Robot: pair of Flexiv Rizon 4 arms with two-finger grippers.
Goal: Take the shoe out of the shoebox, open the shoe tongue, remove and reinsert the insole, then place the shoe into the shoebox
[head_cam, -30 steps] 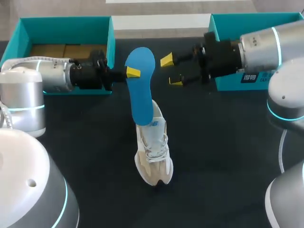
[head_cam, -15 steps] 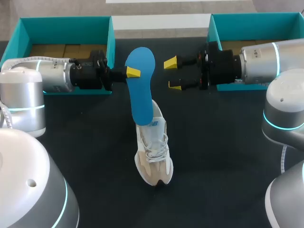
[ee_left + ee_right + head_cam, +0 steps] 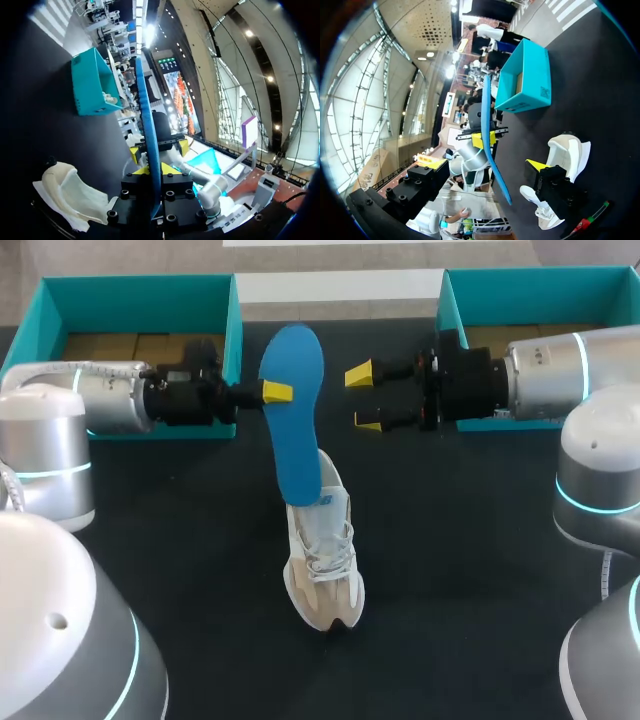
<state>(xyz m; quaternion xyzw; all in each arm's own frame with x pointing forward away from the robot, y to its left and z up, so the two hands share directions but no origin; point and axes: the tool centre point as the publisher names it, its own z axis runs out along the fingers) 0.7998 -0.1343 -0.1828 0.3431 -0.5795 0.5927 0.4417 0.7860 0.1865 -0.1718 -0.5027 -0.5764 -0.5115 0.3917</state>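
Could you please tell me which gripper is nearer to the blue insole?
Left. The left gripper clamps the insole; the right gripper hangs open, apart from it.

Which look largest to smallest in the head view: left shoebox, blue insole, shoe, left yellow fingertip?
1. left shoebox
2. blue insole and shoe look alike; the insole is held up nearer the camera, so unranked.
3. left yellow fingertip

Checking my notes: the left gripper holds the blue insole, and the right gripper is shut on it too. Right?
Not quite. The head view shows the right gripper open, apart from the blue insole; the left gripper does hold it.
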